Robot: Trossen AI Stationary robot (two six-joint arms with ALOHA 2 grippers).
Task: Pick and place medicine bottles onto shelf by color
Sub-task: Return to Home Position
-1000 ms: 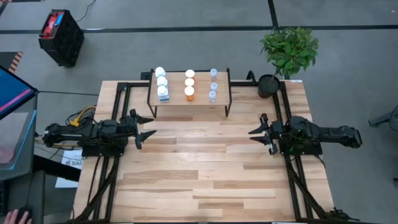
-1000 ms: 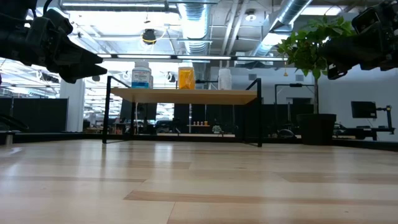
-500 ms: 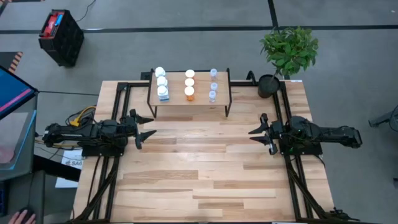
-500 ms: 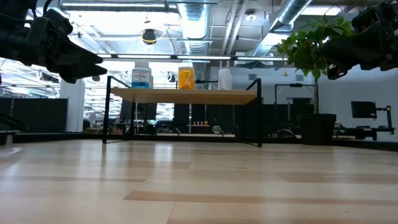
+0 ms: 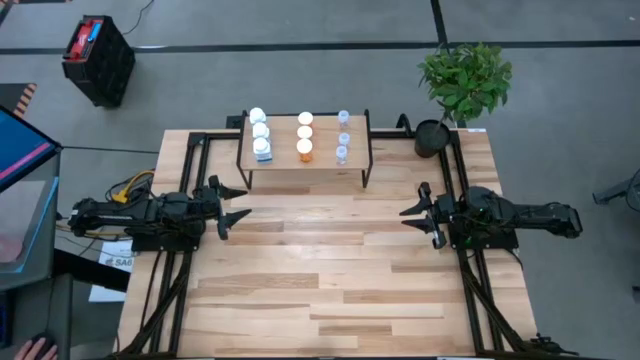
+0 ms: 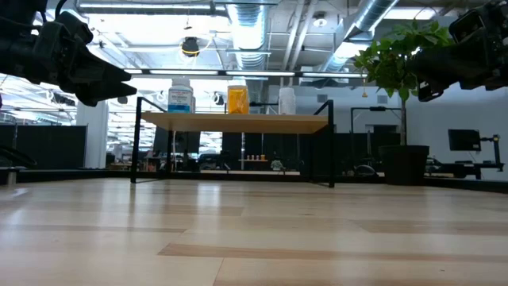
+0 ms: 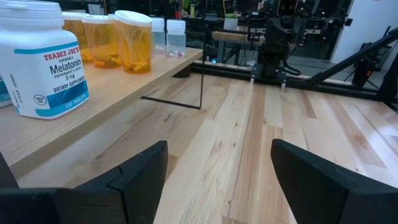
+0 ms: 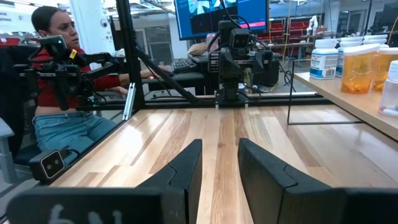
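Medicine bottles (image 5: 305, 131), all nine by my count, stand on the low light-wood shelf with thin black legs (image 5: 283, 160) at the far edge of the pale wood-plank worktop (image 5: 330, 270). They run in three front-to-back columns. The white plastic bottles with white caps (image 5: 260, 130) are on the left arm's side, the orange translucent bottles with white caps (image 5: 304, 148) in the middle, and the small clear bluish bottles (image 5: 343, 139) on the right arm's side.

I judge the sorting done, so the step in hand is parking both arms at home. The left tool (image 5: 247, 201) is held up at its own side of the worktop, fingers spread wide, gripping nothing. The right tool (image 5: 403, 217) mirrors it on the opposite side, fingers drawn near each other with a slim gap, also empty. Only the right one is well apart from the shelf.

My next move calls for very little: settle the arms and keep them away from those black legs.

From the left wrist view the nearest white bottle wears a blue-banded label reading Melatonin. The orange ones show pills through their walls. Every bottle looks upright, and the columns look tidy and evenly spaced.
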